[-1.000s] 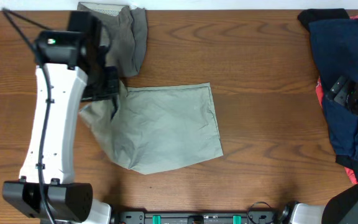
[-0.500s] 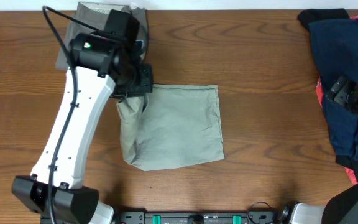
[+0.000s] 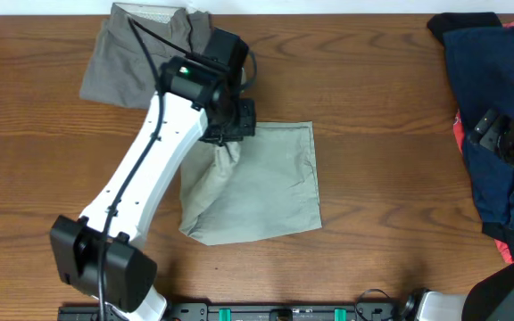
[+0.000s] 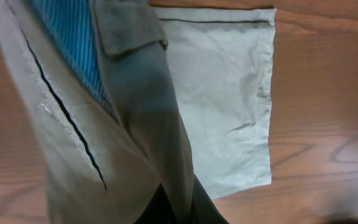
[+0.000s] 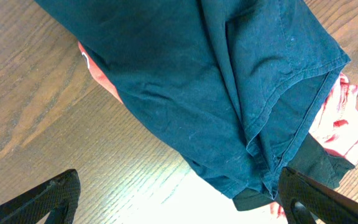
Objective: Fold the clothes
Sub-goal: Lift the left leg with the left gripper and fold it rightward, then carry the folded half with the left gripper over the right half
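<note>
The left gripper (image 3: 227, 143) is clamped on a raised fold of the khaki shorts (image 3: 266, 192), which lie mid-way along the bench (image 3: 373, 107) near the grey shorts (image 3: 128, 71), while the right gripper (image 5: 176, 180) hangs spread wide over the navy piece (image 5: 216, 81) at the right edge.

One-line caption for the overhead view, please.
Left gripper pinches a bunched edge of the pale khaki-green shorts; darker grey shorts lie top left, a navy-and-red pile at the right edge.
</note>
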